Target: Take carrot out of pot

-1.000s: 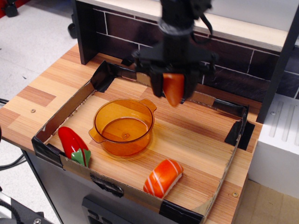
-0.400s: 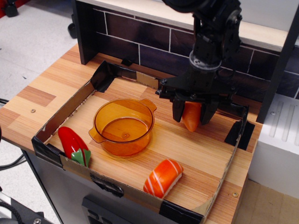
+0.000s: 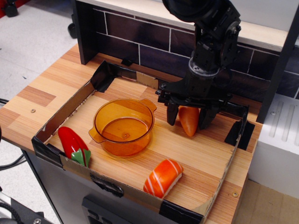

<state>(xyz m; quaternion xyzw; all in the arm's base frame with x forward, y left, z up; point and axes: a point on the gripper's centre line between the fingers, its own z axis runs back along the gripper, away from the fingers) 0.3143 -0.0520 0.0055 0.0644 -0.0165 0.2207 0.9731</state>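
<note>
The plain-orange carrot [image 3: 189,120] is outside the pot, tip down on the wooden tray floor to the right of it. My gripper [image 3: 188,121] hangs straight over it with a black finger on each side. The jaws stand a little wider than the carrot, so the gripper looks open and no longer clamped on it. The amber translucent pot [image 3: 123,126] with two small handles stands empty in the middle left of the tray, about a hand's width left of the gripper.
A cardboard-walled tray [image 3: 70,108] with black taped corners surrounds the work area. A red pepper with a green stem [image 3: 74,144] lies at the front left. A salmon sushi piece [image 3: 162,177] lies at the front. A dark tiled back wall [image 3: 140,42] rises behind.
My gripper carried the carrot from above the tray, right of the pot, further to the right and down to the tray floor. Its fingers have since spread slightly around the carrot.
</note>
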